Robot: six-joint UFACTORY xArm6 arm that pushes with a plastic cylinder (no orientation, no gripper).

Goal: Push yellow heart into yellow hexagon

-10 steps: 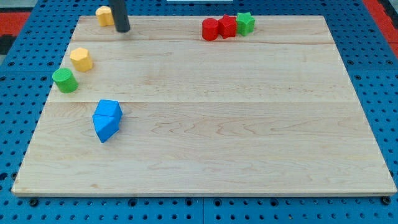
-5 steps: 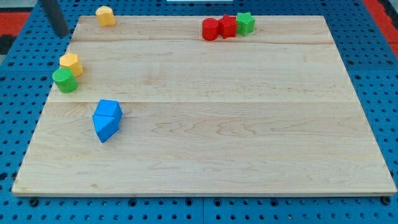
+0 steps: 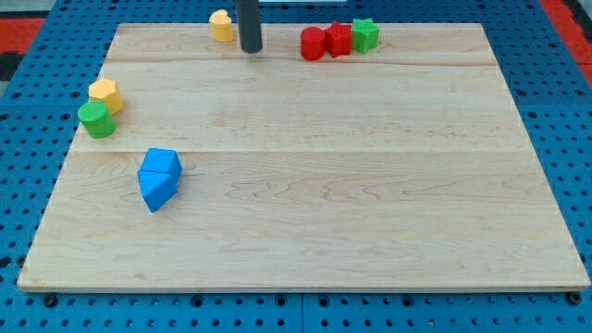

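Observation:
The yellow heart (image 3: 221,25) lies at the top edge of the wooden board (image 3: 305,157), left of centre. My tip (image 3: 251,49) stands just to the heart's right, close beside it. The yellow hexagon (image 3: 104,94) sits near the board's left edge, touching the green cylinder (image 3: 96,120) below it. The heart is far to the upper right of the hexagon.
Two blue blocks (image 3: 158,178) are pressed together at the lower left. Two red blocks (image 3: 326,42) and a green star (image 3: 364,34) form a row at the top, right of my tip. A blue pegboard surrounds the board.
The yellow heart has shifted right along the top edge. The hexagon moved left against the green cylinder. My tip went off the board's left corner, then came to the heart's right.

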